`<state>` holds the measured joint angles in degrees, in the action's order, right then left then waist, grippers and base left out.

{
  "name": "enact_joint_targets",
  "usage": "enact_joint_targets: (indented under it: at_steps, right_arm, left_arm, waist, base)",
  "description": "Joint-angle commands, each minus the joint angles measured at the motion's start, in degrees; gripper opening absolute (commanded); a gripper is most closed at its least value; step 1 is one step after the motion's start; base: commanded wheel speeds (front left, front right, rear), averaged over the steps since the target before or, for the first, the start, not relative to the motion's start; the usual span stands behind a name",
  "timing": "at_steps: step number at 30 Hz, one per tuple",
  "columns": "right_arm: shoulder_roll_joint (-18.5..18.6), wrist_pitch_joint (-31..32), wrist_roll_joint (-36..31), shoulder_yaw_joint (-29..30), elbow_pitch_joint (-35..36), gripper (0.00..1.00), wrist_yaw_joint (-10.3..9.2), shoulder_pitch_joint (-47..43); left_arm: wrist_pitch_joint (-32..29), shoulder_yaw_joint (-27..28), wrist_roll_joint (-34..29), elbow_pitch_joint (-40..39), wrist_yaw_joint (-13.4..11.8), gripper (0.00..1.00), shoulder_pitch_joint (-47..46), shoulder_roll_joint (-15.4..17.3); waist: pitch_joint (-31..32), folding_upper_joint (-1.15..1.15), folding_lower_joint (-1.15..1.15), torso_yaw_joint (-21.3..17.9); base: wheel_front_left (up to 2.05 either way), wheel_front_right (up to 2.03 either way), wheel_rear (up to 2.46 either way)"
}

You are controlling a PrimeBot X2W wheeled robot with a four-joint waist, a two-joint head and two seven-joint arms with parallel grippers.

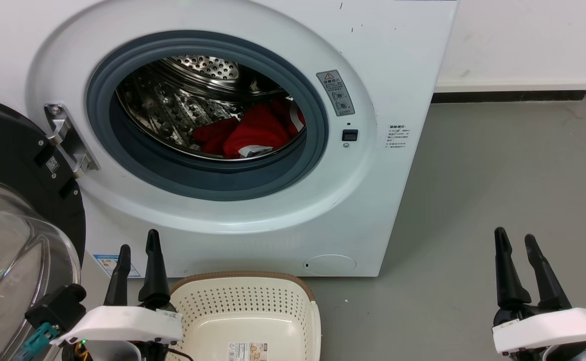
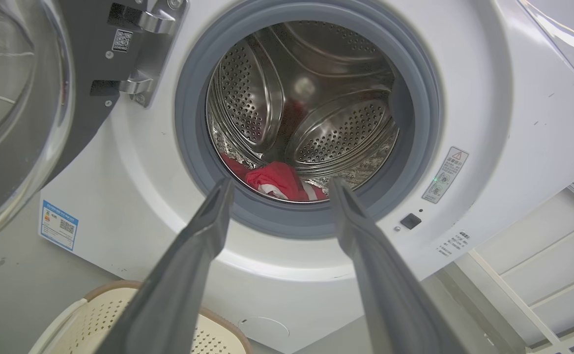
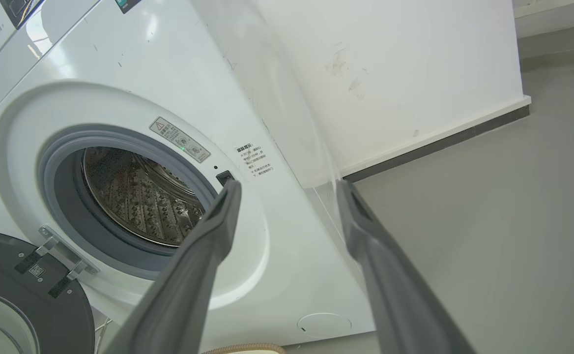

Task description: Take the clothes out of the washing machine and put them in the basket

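Red clothes [image 1: 258,133] lie in the drum [image 1: 172,105] of the open washing machine [image 1: 373,200]; the basket [image 1: 245,296] stands before it. The left gripper [image 1: 138,240] and right gripper [image 1: 515,234] hang with fingers spread, nothing held.

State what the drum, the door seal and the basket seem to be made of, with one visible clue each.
Drum: probably stainless steel, polished; shiny, reflective, punched with small holes.
Door seal: likely rubber, matte grey; dull and smoothly curved.
Basket: apparently moulded plastic, cream, slightly glossy, with regular perforations; its brown rim looks woven, perhaps moulded too.
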<state>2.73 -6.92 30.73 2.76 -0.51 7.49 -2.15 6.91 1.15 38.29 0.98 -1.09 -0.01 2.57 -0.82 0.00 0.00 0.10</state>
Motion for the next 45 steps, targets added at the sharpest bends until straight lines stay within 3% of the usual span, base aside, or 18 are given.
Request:
enact_joint_targets:
  at_steps: [1, 26, 45]
  right_arm:
    - [0.2, -0.6, -2.2, -0.1, 1.2, 1.0, 0.0, 0.0]
    - [0.2, -4.1, -18.3, -0.5, 4.1, 1.0, 0.0, -2.1]
    - [0.2, -6.4, -25.0, -0.8, 6.2, 1.0, -0.01, -3.7]
  left_arm:
    - [0.6, -0.1, -2.0, -1.1, -0.3, 1.0, -0.1, 0.3]
    - [4.1, -1.2, -16.7, -2.3, -0.5, 1.0, 1.8, 0.3]
    - [6.4, -1.5, -25.2, -2.6, -1.0, 1.0, 3.2, 0.4]
  waist:
    - [0.0, 0.0, 0.0, 0.0]
    - [-0.3, 0.0, 0.0, 0.1]
    - [-0.5, 0.0, 0.0, 0.2]
  base:
    - [0.0, 0.0, 0.0]
    - [0.0, 0.0, 0.0]
    - [0.0, 0.0, 0.0]
